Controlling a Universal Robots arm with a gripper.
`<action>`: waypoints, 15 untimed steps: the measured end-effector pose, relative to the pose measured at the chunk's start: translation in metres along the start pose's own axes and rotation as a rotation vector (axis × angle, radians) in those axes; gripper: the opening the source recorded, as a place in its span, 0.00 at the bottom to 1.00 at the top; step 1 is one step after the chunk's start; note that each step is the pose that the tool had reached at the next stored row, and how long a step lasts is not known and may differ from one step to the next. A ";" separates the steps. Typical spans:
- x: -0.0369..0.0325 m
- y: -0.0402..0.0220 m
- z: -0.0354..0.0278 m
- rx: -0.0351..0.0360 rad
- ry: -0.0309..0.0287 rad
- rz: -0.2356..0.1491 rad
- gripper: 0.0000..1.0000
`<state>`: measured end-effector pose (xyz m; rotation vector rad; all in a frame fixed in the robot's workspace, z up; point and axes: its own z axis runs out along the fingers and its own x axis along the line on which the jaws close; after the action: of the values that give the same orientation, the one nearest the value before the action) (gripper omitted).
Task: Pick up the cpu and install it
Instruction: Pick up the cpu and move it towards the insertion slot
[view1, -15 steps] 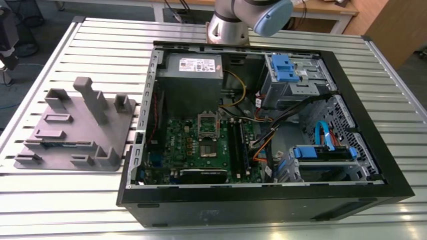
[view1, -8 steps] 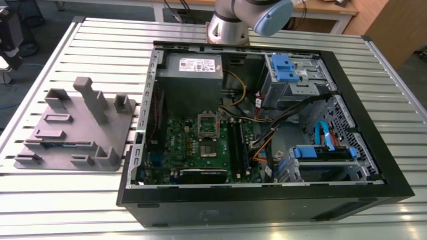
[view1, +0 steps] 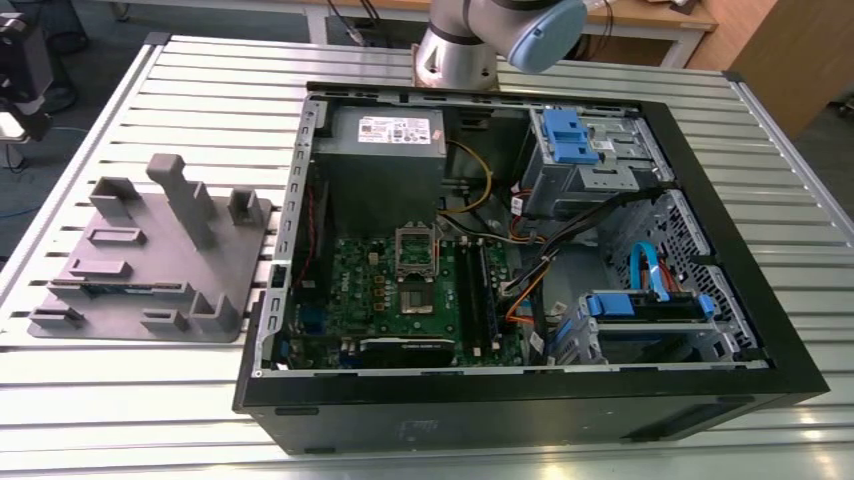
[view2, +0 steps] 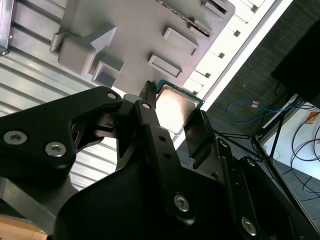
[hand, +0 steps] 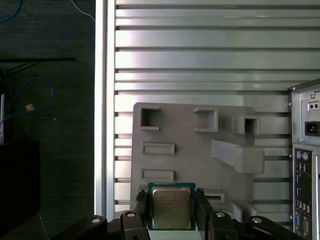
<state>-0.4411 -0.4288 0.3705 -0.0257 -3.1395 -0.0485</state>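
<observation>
the claw (hand: 171, 197) pinches the cpu (hand: 171, 209) by two opposite edges – a black finger (hand: 141, 207) pressed to each side, the chip's pale metal top in plain sight in both wrist views. in the second wrist view the claw (view2: 174, 111) carries the cpu (view2: 172, 100) up off the grey fixture plate (view2: 130, 30), near the plate's edge and over the ribbed metal tabletop (view2: 30, 85). in the first wrist view the fixture plate (hand: 190, 160) lies flat on the tabletop (hand: 200, 60), with the back of the computer case (hand: 305, 150) just beside it. in the exterior view the case (view1: 747, 330) lies open on its side – its green motherboard (view1: 400, 290) exposed – with the fixture plate (view1: 147, 250) to the exterior view's left and the arm (view1: 467, 40) rising behind the case.
</observation>
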 end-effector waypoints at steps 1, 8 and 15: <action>-0.0005 0.0000 0.0000 0.0001 0.0001 0.000 0.47; -0.0057 0.0001 0.0000 0.0000 0.0001 0.000 0.47; -0.0095 0.0002 0.0000 0.0000 0.0000 0.000 0.47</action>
<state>-0.4316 -0.4288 0.3705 -0.0258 -3.1395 -0.0484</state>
